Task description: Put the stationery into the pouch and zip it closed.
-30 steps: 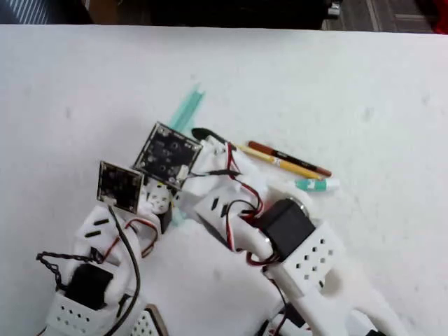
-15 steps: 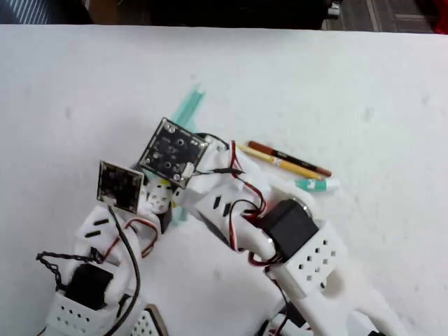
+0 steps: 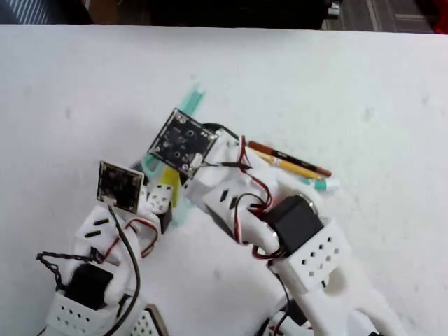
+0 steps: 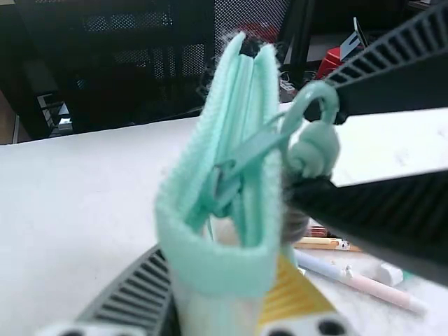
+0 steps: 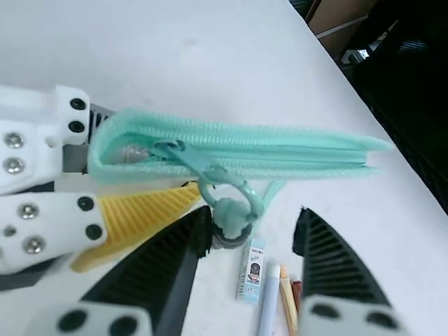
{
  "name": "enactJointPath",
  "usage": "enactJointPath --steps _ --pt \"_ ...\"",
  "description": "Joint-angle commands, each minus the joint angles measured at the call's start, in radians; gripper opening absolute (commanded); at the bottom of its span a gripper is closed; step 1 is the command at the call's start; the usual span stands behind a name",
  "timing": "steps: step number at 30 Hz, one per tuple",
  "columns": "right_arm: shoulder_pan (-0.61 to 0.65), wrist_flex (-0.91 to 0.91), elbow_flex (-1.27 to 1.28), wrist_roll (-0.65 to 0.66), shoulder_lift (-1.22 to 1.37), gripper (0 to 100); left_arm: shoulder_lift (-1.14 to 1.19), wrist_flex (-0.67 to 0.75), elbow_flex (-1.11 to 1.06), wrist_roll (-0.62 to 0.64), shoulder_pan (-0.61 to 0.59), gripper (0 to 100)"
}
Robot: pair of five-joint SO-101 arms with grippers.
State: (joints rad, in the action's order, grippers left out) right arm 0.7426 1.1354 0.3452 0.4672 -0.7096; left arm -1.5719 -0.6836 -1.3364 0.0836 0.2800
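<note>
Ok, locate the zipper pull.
Right wrist view: the zipper pull dangles off the pouch near the left gripper, between the open fingers of the right gripper.

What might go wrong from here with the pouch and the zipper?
The pens and pencils lie on the table outside the pouch; zipping now would likely shut it empty. The right gripper is open beside the small round zipper pull, which may slip out. The left gripper clamps just one end, so a tug could free the pouch.
</note>
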Motion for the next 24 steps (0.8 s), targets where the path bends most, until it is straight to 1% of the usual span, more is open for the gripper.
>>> enactJointPath --steps 1,7,12,16,19,23,24 --pt "-0.004 -0.001 -0.012 -0.008 -0.025 13.2 -0.022 0.018 0.054 0.0 0.004 2" --pt "0.044 -0.015 -0.011 -0.009 -0.024 12.6 -0.022 0.018 0.054 0.0 0.004 2" --pt "0.05 -0.033 -0.008 -0.008 -0.024 11.5 -0.022 0.018 0.054 0.0 0.004 2" --pt "0.048 -0.031 -0.009 -0.006 -0.025 1.6 -0.022 0.018 0.054 0.0 0.004 2" --pt "0.048 -0.03 -0.006 -0.008 -0.035 3.4 -0.022 0.018 0.054 0.0 0.004 2" --pt "0.047 -0.03 -0.006 -0.002 -0.077 1.6 -0.022 0.025 0.054 0.0 0.004 3" --pt "0.047 -0.031 -0.006 -0.002 -0.091 1.7 -0.022 0.025 0.058 0.0 0.004 5"
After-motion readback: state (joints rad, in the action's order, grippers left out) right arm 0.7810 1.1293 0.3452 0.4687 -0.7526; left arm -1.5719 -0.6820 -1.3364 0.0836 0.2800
